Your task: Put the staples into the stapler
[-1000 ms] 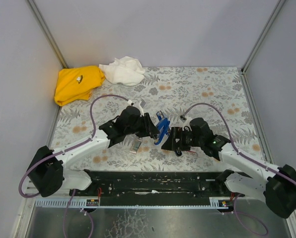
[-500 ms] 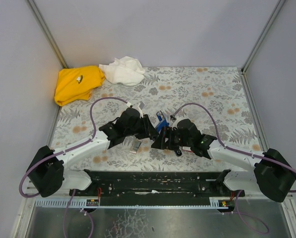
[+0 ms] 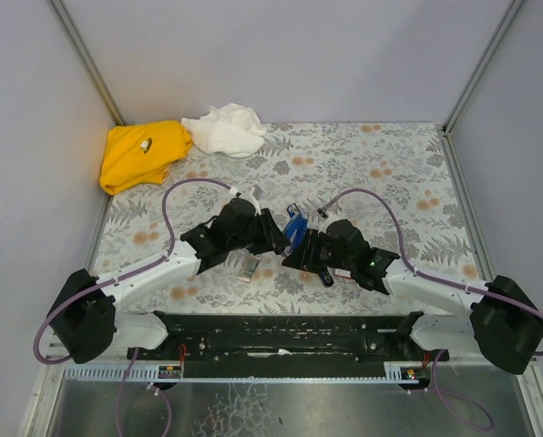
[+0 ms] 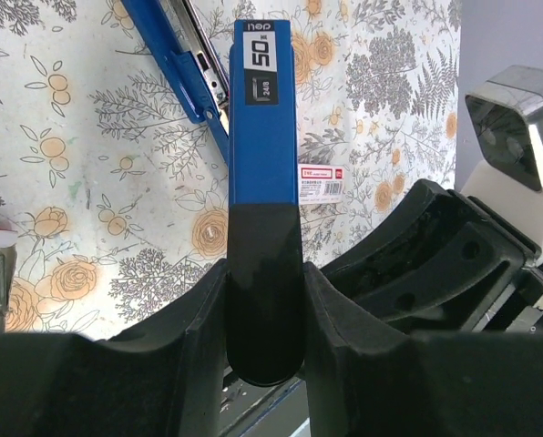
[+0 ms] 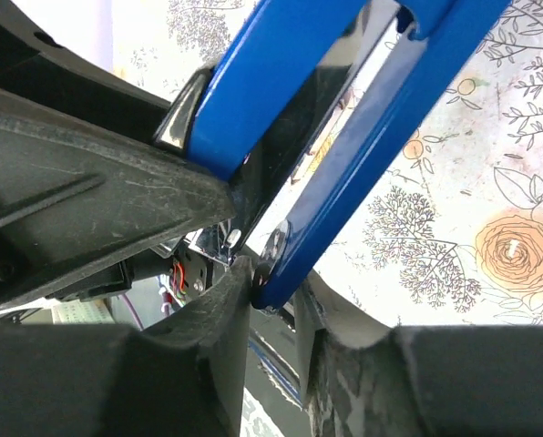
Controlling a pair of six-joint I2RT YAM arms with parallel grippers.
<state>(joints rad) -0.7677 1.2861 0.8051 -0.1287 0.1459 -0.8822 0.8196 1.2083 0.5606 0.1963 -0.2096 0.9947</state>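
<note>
Left wrist: stapler [image 4: 264, 182] in left jaws' grip, long axis straight ahead; right jaws seemingly tight on its other arm.

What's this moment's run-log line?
left gripper: shut on stapler | right gripper: shut on stapler's other arm | staples box: on table

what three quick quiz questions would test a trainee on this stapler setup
1. True or false: the left gripper is clamped on the slim blue-and-black desk stapler.
2. In the top view, the crumpled yellow cloth lies: a) far left, b) far right, c) at the near edge.
3. Is the stapler hinged open or closed?

Key: 1 true; 2 a; 3 open, its two long arms are spread apart.
</note>
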